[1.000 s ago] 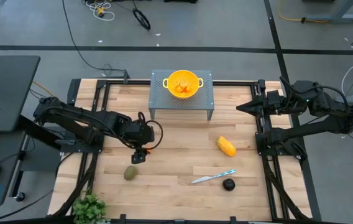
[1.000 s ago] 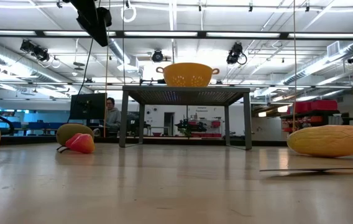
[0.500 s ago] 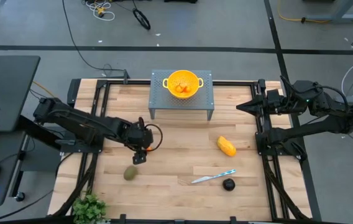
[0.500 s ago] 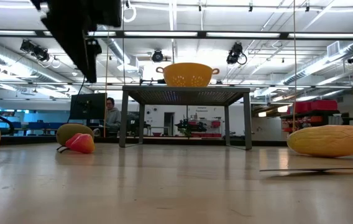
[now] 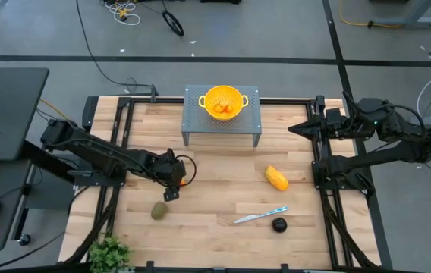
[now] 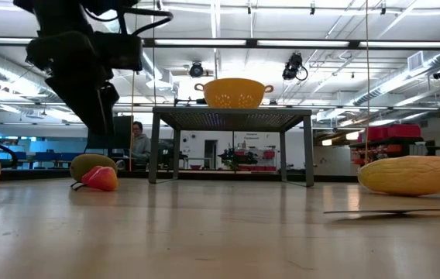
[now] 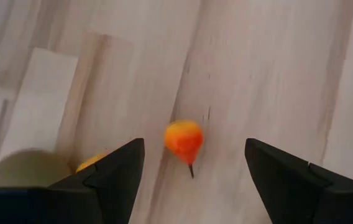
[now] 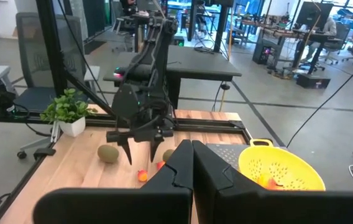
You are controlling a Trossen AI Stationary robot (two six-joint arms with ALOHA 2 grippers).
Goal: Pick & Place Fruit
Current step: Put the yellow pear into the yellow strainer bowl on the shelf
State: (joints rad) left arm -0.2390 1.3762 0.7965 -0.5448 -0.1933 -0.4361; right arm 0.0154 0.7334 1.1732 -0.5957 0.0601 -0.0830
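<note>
The left gripper [image 5: 171, 190] hangs over the left half of the worktop [image 5: 223, 201], jaws spread wide and empty, pointing down at a tiny orange-red fruit [image 7: 183, 139] that lies on the wood between them. Just beside that piece, toward one finger, are a second small orange bit [image 7: 90, 163] and part of an olive oval [image 7: 21, 168].

The main risk is a bad descent. The fruit is small and rounded, so if the jaws come down off-centre, a finger may nudge it and send it rolling, or the closing fingers may squeeze it out sideways. With the neighbours so close, a finger could also land on the orange bit or the oval and knock them away, or trap two pieces at once. Too low a drop would drive the fingertips into the wood.

Nearer the front edge sits another olive oval [image 5: 158, 211]. On the right half lie the knife [image 5: 260, 216], a dark round fruit [image 5: 278, 224] and the yellow oblong [image 5: 276, 179]. The bowl [image 5: 224, 101] stands on a rack [image 5: 192, 121] at the back edge. The right gripper [image 5: 297, 130] waits by the right edge, jaws pressed together.
</note>
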